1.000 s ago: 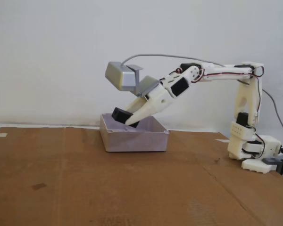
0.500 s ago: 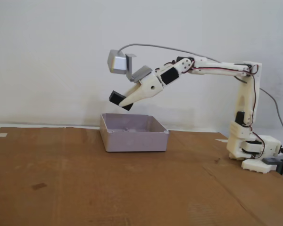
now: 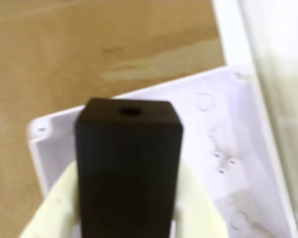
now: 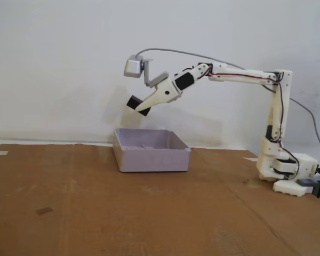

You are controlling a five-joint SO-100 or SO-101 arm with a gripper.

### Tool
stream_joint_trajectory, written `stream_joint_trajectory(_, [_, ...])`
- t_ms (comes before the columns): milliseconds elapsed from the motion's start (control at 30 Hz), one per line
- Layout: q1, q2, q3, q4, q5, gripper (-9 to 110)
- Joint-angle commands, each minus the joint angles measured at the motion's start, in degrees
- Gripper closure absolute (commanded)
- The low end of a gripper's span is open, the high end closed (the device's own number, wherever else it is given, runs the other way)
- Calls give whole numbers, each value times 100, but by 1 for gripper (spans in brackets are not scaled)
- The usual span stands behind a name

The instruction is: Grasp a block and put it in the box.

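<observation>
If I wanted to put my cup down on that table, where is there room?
Nearly everywhere: the cardboard in front of the box lies bare, as does the stretch between the box and the arm's base. Only the right edge by the base is crowded. The gripper holds the block high above the box.

The arm (image 4: 240, 74) is white plastic with black motor blocks, thin red wires along it, and a white base (image 4: 285, 170) at lower right.

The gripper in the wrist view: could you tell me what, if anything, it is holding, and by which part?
The gripper holds the black block by its lower long sides, one finger on each; its holed end sticks out above the box.
</observation>
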Motion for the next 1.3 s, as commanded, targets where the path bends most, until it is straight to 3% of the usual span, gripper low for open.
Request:
stream_joint_trajectory(0, [255,923,-369,-44,-79,102])
stream_joint_trajectory(367, [861,888,70,-88,-79,102])
stream_joint_trajectory(933, [861,844,1274,-114,-79,102])
stream_joint_trajectory(1267, [817,246,1037,-114,-79,102])
